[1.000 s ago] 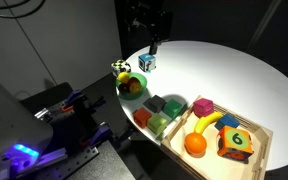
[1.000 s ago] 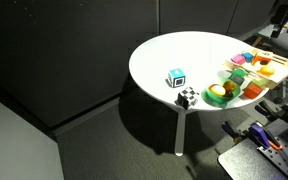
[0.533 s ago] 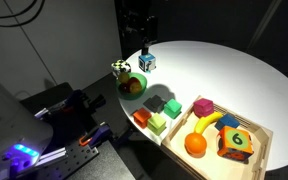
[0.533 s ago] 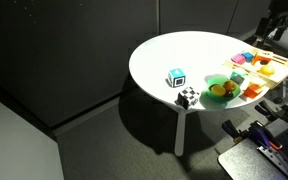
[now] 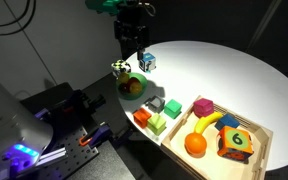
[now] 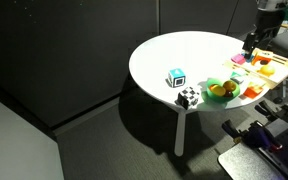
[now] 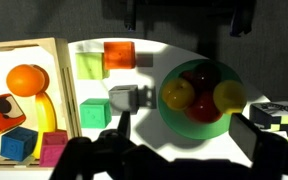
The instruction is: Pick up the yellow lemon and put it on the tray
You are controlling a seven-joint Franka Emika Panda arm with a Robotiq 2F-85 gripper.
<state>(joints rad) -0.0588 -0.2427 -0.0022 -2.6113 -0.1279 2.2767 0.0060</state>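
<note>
Approach step, I judged: the tool point(image 7: 184, 140) hovered spread over the bowl point(image 7: 199, 132), where the lemon point(image 7: 225, 95) lay among other fruit. Next it should descend, pinch the lemon, then carry it to the tray point(image 7: 24, 44).

The round white surface point(image 6: 174, 50) carries a blue cube point(image 6: 176, 78), a checkered cube point(image 6: 187, 97), a green bowl point(image 6: 208, 92) and the tray point(image 6: 286, 64).

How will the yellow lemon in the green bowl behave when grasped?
The yellow lemon looks rounded and smooth, so it may roll or squirt out of a loose pinch. It sits in the green bowl close beside a red fruit, so nudging it will likely shift that too. It looks like a small toy, probably light and rigid.
</note>
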